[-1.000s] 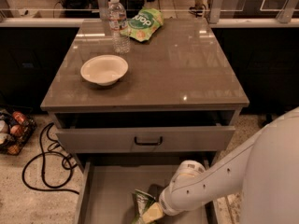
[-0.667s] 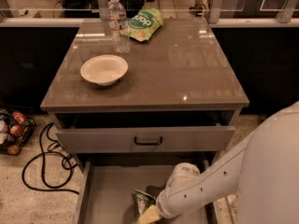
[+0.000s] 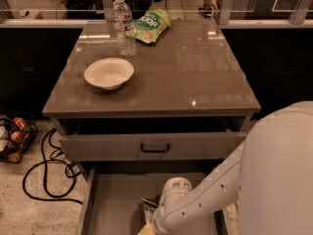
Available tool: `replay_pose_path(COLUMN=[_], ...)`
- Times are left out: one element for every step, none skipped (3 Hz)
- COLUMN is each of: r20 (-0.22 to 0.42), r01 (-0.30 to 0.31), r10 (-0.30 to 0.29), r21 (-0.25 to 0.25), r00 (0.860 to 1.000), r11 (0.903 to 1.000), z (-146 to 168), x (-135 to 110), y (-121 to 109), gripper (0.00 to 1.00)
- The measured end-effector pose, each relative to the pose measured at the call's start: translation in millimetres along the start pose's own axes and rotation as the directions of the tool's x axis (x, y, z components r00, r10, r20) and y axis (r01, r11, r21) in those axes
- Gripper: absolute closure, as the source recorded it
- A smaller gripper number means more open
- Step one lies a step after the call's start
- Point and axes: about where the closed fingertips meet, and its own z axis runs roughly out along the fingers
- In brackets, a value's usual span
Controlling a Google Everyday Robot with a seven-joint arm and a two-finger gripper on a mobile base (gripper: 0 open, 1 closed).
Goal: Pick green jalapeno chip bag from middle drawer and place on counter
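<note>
**Ana:** Down in the middle drawer [image 3: 110, 204], at the near edge, the end effector [image 3: 150, 225] is sitting low by the green jalapeno chip bag [image 3: 147, 205].

**Ben:** Is it holding the bag?

**Ana:** I cannot tell. The arm is hiding it. The bag is lying on the drawer floor, touching the end effector or just beside it, on its left side.

**Ben:** What step is this?

**Ana:** I am guessing the grab. Next it is needing a firm hold, then a lift past the upper drawer [image 3: 151, 146] onto the worktop [image 3: 195, 67].
</note>
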Motion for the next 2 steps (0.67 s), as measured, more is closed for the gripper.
replay_pose_path(r20=[0.002, 0.003], r01=[0.006, 0.021], r10=[-0.006, -0.021], r21=[0.012, 0.015], r00=[1.0, 1.0], r11=[0.9999, 0.9997], z=[12.9, 14.7], x=[-7.0, -7.1], y=[5.1, 5.4], gripper=[0.17, 0.39])
